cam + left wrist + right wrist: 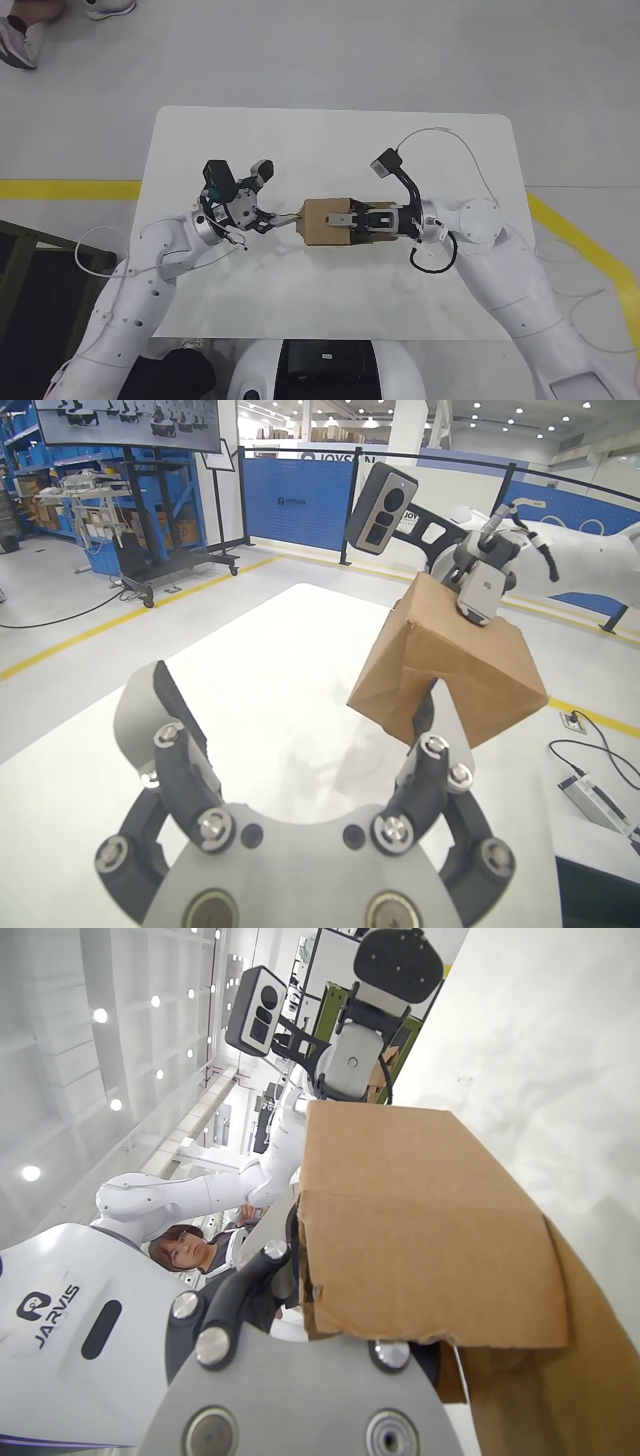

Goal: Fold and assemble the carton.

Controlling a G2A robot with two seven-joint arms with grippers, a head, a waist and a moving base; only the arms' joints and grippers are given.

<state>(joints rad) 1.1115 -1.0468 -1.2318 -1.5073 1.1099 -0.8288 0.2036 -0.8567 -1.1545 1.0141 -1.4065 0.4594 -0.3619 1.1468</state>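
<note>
A brown cardboard carton [318,222], folded into a box shape, is held above the middle of the white table [330,150]. My right gripper [345,218] is shut on the carton's wall from its right end, with one finger lying over the top face. In the right wrist view the carton [410,1228] hides the far finger. My left gripper [300,700] stands wide open at the carton's [450,665] left end. One of its fingertips [440,705] touches the folded end face, and the other is off to the side in free air.
The table's bare surface [260,660] spreads around and under the carton. Yellow floor tape [60,188] runs past both sides of the table. A small grey device with a cable [595,797] lies off the table's edge.
</note>
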